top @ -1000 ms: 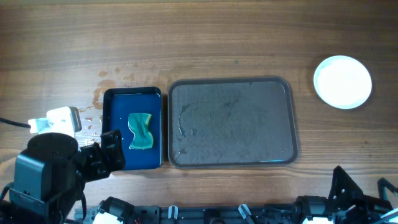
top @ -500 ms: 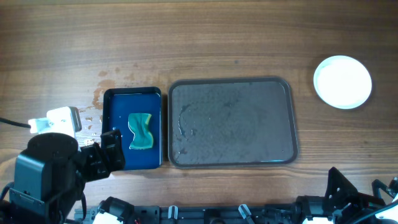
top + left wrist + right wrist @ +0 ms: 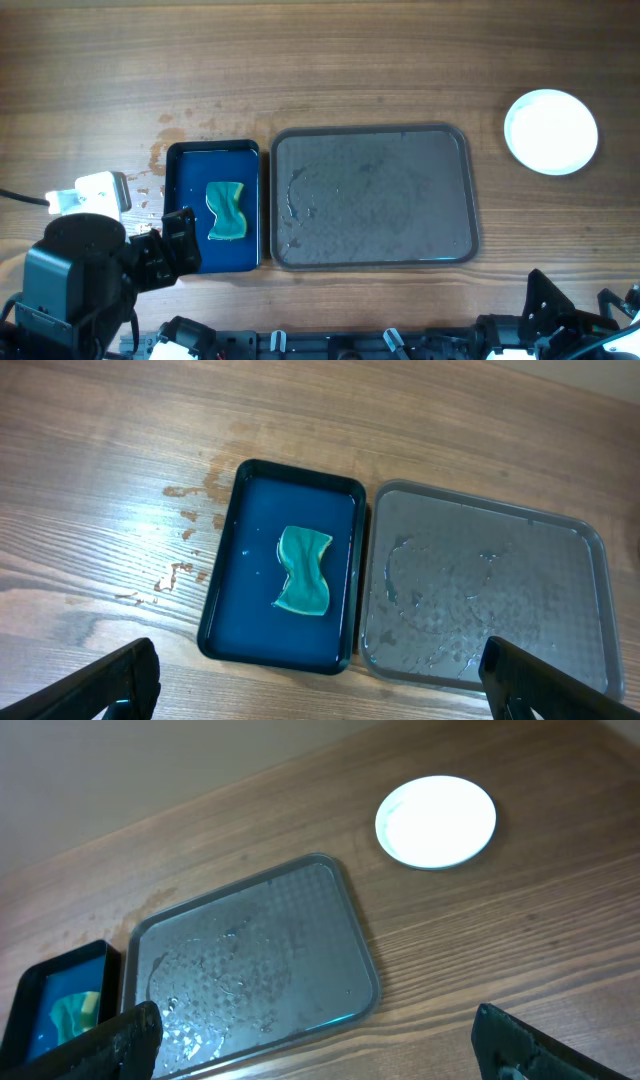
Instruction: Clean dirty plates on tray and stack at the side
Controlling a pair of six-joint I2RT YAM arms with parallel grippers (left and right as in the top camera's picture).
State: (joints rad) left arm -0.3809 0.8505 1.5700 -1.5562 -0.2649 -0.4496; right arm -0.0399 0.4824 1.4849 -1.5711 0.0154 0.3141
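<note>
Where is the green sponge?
In the overhead view, the green sponge lies inside the blue basin on the table's left side, just left of the grey tray.

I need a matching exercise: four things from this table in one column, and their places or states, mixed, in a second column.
1. dark grey rectangular tray
2. dark blue rectangular basin
3. teal-green sponge
4. round white plate

a. inside the basin
b. alone, far from the tray
c. wet, nothing on it
d. close beside the tray

Pairs: 1-c, 2-d, 3-a, 4-b

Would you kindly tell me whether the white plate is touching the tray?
Apart: the overhead view shows bare table between the white plate and the tray.
</note>
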